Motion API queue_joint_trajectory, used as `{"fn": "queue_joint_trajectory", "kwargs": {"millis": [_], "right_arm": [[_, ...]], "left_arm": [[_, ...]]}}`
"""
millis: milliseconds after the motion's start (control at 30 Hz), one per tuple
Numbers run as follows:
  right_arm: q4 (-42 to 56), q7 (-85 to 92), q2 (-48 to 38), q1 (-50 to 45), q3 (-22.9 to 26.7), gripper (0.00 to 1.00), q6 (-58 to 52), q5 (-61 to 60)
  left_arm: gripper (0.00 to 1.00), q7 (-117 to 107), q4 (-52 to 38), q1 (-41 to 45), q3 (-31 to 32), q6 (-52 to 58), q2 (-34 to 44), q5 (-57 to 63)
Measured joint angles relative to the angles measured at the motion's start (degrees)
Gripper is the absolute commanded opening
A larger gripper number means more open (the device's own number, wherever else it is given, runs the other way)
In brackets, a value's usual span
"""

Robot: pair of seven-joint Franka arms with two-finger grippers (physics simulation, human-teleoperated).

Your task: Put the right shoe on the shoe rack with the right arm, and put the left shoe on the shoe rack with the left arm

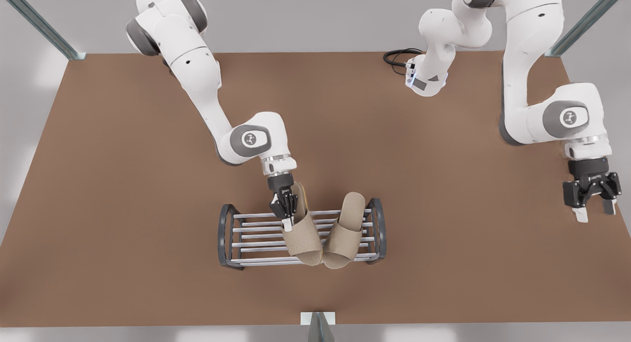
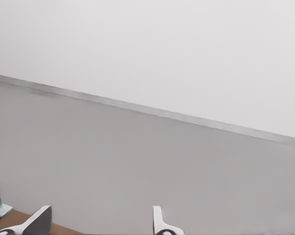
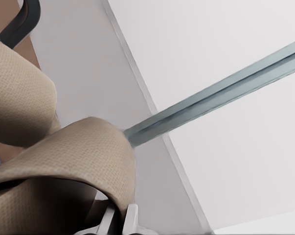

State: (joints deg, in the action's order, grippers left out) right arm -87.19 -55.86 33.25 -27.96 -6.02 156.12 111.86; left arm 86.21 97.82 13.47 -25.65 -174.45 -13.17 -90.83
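While both slippers lie across the bars of the shoe rack [image 1: 231,233], one of them is in a gripper's hold. That slipper, the right shoe [image 1: 301,233], sits near the rack's middle with its toe hanging over the front bar, and the right gripper [image 1: 286,215] has its fingers closed on the shoe's edge just behind the strap. In the right wrist view the same shoe [image 3: 64,166] bulges close to the camera, with a pale fingertip [image 3: 131,220] showing beside the fabric. The left shoe [image 1: 346,233] rests just beside it toward the front view's right, angled so the two toes nearly touch, its heel leaning past the rear bar near the rack's dark arched end.

The left gripper [image 1: 594,209] hangs well apart from the rack, over the brown table [image 1: 123,209] at the front view's right edge, its fingers spread wide and holding nothing. The left wrist view shows those fingertips [image 2: 39,223] parted against a grey wall; this arm waits.
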Motion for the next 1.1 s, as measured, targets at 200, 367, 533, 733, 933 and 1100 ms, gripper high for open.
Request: {"fn": "queue_joint_trajectory", "kwargs": {"millis": [200,367,533,733,933,1100], "right_arm": [[-0.89,0.25,0.41,0.13,1.17,0.21,-2.93,-0.04],[-1.17,-1.10,0.96,-0.06,1.16,1.00,-4.93,-0.10],[-0.74,-2.98,3.63,-0.06,1.18,1.00,-6.31,0.34],[-2.07,-3.20,2.20,0.31,1.20,1.00,-6.48,-0.38],[-7.92,-3.36,-1.20,-0.26,0.47,1.00,-6.50,-0.32],[-12.34,-3.52,-5.99,-0.31,-2.26,1.00,-6.50,-0.32]], "left_arm": [[1.00,-19.27,-17.88,-3.44,8.67,48.01,-0.79,61.31],[1.00,-34.83,-16.72,-3.35,15.63,75.22,-2.53,83.31],[1.00,-50.67,-16.72,-3.49,18.90,89.95,-3.34,90.70],[1.00,-68.40,-12.79,-3.58,19.88,87.09,1.79,90.44],[1.00,-72.89,-12.13,-3.53,20.27,83.48,8.40,90.55],[1.00,-75.39,-12.76,-3.28,19.90,82.20,7.47,90.87]]}}
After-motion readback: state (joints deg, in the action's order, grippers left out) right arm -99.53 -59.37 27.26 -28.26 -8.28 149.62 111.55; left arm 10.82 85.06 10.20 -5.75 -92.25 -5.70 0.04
